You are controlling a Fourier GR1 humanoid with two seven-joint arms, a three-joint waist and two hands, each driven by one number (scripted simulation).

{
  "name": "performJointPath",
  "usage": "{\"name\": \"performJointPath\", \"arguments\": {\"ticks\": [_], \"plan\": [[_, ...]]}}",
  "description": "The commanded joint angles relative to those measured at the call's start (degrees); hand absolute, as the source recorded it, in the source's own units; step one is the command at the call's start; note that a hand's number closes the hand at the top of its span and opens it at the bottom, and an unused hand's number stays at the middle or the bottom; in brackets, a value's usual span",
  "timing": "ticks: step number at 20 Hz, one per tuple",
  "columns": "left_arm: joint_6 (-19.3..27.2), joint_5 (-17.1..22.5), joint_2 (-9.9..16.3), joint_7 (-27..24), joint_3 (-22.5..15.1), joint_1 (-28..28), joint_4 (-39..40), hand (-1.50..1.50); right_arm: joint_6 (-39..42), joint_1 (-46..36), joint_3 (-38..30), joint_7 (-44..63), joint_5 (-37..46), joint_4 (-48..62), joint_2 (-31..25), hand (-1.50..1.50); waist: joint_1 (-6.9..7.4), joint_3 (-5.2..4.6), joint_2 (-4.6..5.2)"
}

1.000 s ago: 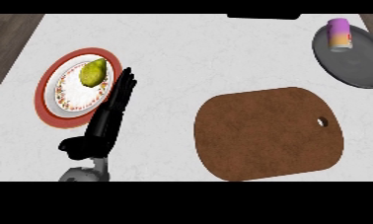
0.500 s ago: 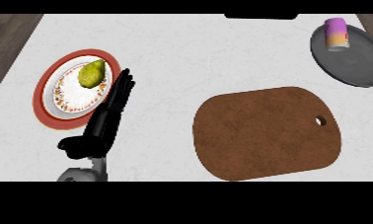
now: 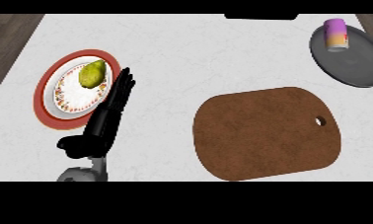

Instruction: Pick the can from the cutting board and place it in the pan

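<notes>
can (image 3: 336,35) upright in pan (image 3: 350,65); left robot hand (image 3: 104,119) open beside plate (image 3: 55,94).

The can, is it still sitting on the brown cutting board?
No, the can stands in the grey pan; the cutting board holds nothing.

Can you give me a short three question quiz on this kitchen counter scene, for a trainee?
1. True or false: the can stands on the cutting board.
2. What lies on the red-rimmed plate? A) a pear B) a spoon C) a cup
3. Fill in: the left hand rests open beside the ____.

Key
1. False: the can stands upright in the pan, at its upper edge; nothing lies on the board.
2. A: a green pear.
3. Plate: its fingers are straight, along the plate's right rim. The right hand does not show.
</notes>
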Motion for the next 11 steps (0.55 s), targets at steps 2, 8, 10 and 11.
{"name": "performJointPath", "arguments": {"ticks": [2, 8, 10, 11], "plan": [[0.5, 0.0, -0.7, 1.4, 0.2, -1.8, 0.9, 0.0, 6.2, 0.9, 0.4, -6.2, -0.1, 0.6, -1.7, -1.5, -0.29, -0.01, 0.03], [0.5, -0.1, 0.3, 1.6, 0.8, -0.5, -1.4, 0.0, 4.7, 0.7, 1.3, -6.8, -0.1, 0.1, -2.6, -1.5, -0.18, -0.09, -0.22], [-1.6, 1.4, 1.3, 0.6, 1.6, -0.3, -0.7, 0.0, 2.2, 1.5, 1.0, -8.1, -0.3, -0.1, -3.2, -1.5, -0.07, -0.05, -0.07], [-1.0, 0.2, 0.9, 0.1, 0.5, 0.4, -0.7, 0.0, -0.8, 1.6, 1.8, -9.3, 0.5, -0.7, -1.3, -1.5, 0.13, -0.02, -0.03]]}}
